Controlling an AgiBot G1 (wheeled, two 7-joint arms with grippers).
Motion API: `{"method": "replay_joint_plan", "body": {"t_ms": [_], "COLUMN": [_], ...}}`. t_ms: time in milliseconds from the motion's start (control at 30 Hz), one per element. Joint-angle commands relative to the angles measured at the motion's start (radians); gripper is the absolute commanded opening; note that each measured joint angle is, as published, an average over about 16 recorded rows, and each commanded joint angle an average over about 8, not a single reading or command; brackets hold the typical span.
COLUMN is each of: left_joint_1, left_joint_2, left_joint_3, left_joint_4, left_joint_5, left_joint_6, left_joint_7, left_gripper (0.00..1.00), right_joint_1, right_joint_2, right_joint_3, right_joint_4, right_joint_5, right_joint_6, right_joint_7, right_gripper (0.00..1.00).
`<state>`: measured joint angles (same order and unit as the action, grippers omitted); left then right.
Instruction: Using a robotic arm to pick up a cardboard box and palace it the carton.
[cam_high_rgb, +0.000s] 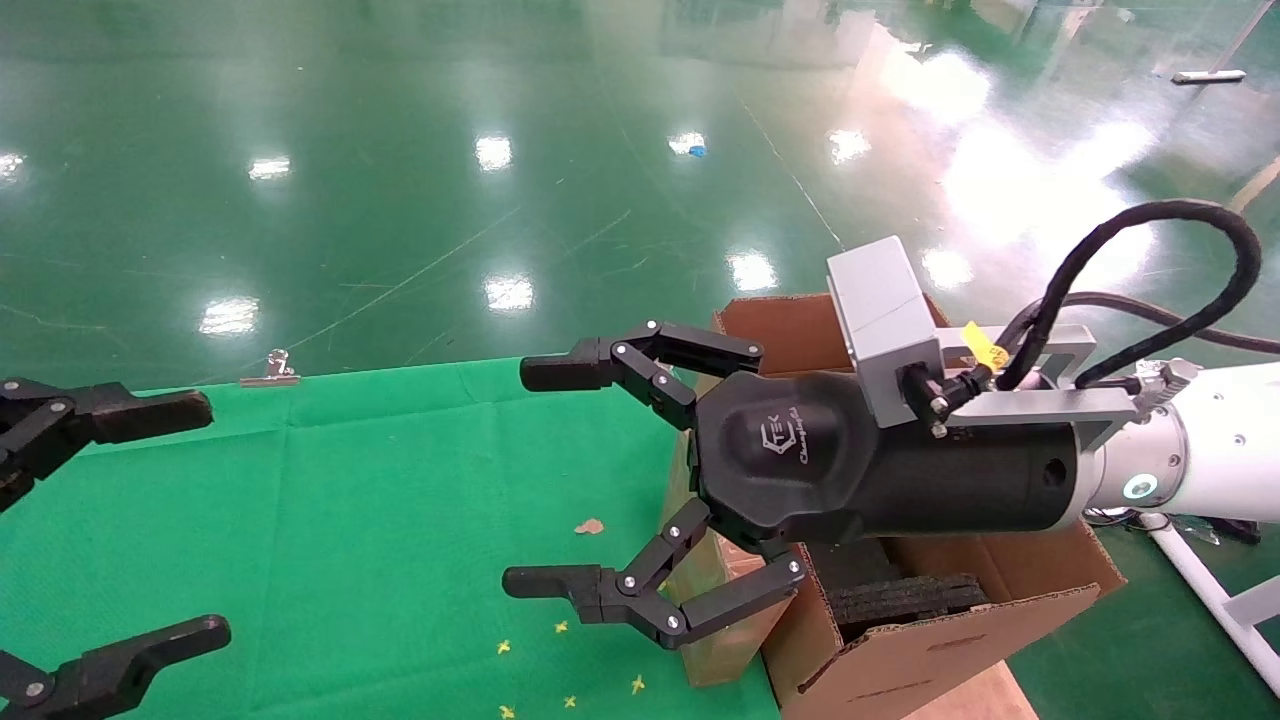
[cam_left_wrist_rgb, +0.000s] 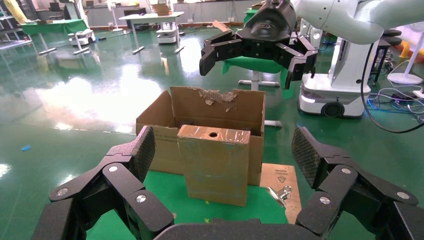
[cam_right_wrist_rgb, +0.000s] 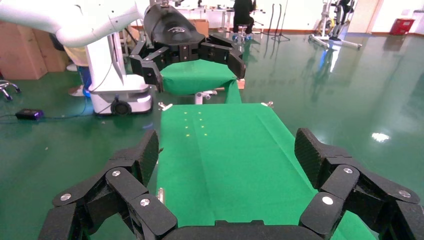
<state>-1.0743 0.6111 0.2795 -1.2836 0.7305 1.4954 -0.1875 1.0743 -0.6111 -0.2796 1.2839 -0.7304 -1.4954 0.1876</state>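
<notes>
The right gripper (cam_high_rgb: 525, 478) hangs spread wide and empty above the green table (cam_high_rgb: 330, 520), on the robotic arm (cam_high_rgb: 1215, 445) reaching in from 3 o'clock. At its 5 o'clock, the cardboard box (cam_left_wrist_rgb: 214, 162) stands upright on the cloth, touching the carton (cam_left_wrist_rgb: 220, 107) just behind it. The left gripper (cam_high_rgb: 150, 520) waits at 9 o'clock, fingers parted, holding nothing.
</notes>
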Motion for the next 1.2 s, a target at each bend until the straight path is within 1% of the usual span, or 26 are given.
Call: {"method": "replay_joint_plan", "body": {"t_ms": [33, 433, 533, 633, 767, 900, 967, 1067, 1200], "left_joint_1": [0.000, 0.000, 0.000, 0.000, -0.001, -0.001, -0.001, -0.001, -0.001], "left_joint_2": [0.000, 0.000, 0.000, 0.000, 0.000, 0.000, 0.000, 0.000, 0.000], "left_joint_3": [0.000, 0.000, 0.000, 0.001, 0.001, 0.001, 0.001, 0.002, 0.002], "left_joint_4": [0.000, 0.000, 0.000, 0.001, 0.001, 0.001, 0.001, 0.001, 0.001], "left_joint_5": [0.000, 0.000, 0.000, 0.000, 0.000, -0.001, -0.001, -0.001, -0.001], "left_joint_6": [0.000, 0.000, 0.000, 0.000, 0.000, 0.000, 0.000, 0.000, 0.000], "left_joint_7": [0.000, 0.000, 0.000, 0.000, 0.001, 0.001, 0.001, 0.001, 0.001], "left_gripper": [1.00, 1.00, 1.00, 1.00, 1.00, 1.00, 1.00, 1.00, 1.00], "right_joint_1": [0.000, 0.002, 0.014, 0.047, 0.140, 0.264, 0.321, 0.402, 0.514], "right_joint_2": [0.000, 0.002, 0.007, 0.008, -0.017, -0.072, -0.099, -0.123, -0.123], "right_joint_3": [0.000, -0.004, -0.019, -0.054, -0.139, -0.256, -0.318, -0.406, -0.502], "right_joint_4": [0.000, 0.003, 0.019, 0.044, 0.069, 0.075, 0.075, 0.074, 0.073], "right_joint_5": [0.000, -0.012, -0.054, -0.137, -0.311, -0.504, -0.580, -0.650, -0.666], "right_joint_6": [0.000, 0.005, 0.019, 0.031, 0.006, -0.046, -0.064, -0.079, -0.085], "right_joint_7": [0.000, 0.004, 0.017, 0.044, 0.090, 0.136, 0.156, 0.182, 0.214], "right_gripper": [1.00, 1.00, 1.00, 1.00, 1.00, 1.00, 1.00, 1.00, 1.00]}}
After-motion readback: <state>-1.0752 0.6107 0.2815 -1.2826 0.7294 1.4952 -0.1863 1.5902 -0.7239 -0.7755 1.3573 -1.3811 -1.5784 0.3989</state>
